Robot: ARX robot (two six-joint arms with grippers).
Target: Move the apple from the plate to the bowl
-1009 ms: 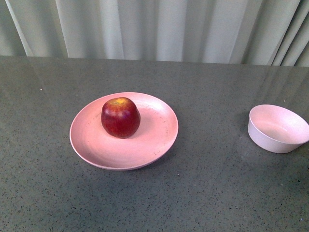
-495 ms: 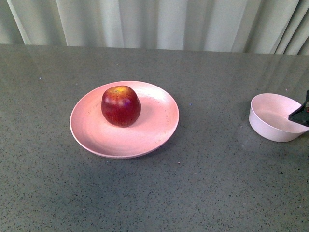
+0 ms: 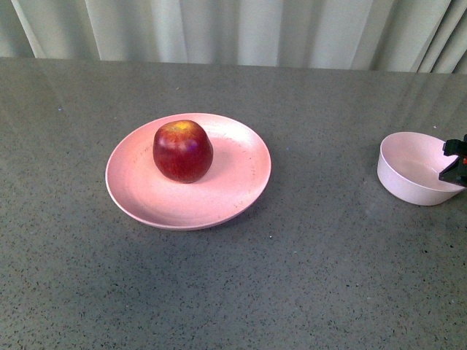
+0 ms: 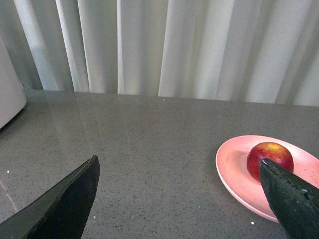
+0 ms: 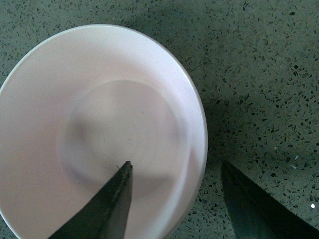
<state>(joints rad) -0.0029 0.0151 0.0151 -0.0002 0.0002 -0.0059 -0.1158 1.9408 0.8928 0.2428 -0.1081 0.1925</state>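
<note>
The dark-red apple (image 3: 182, 151) sits on the wide salmon-pink plate (image 3: 241, 186) left of the table's middle. The small pale pink bowl (image 3: 416, 169) stands empty at the far right. My right gripper (image 3: 455, 162) shows as a dark tip at the bowl's right rim. In the right wrist view it (image 5: 175, 172) is open above the bowl (image 5: 99, 124), one finger over the inside, one over the table outside the rim. My left gripper (image 4: 178, 167) is open and empty, low over the table, with the apple (image 4: 269, 158) and plate (image 4: 234, 169) beyond one finger.
The table is grey speckled stone (image 3: 306, 277). Pale curtains (image 3: 241, 29) hang along its far edge. A white rounded object (image 4: 10, 94) stands at the table's edge in the left wrist view.
The front view has tilted, so plate and bowl sit higher in the picture. My right gripper has come into view at the bowl's right rim.
</note>
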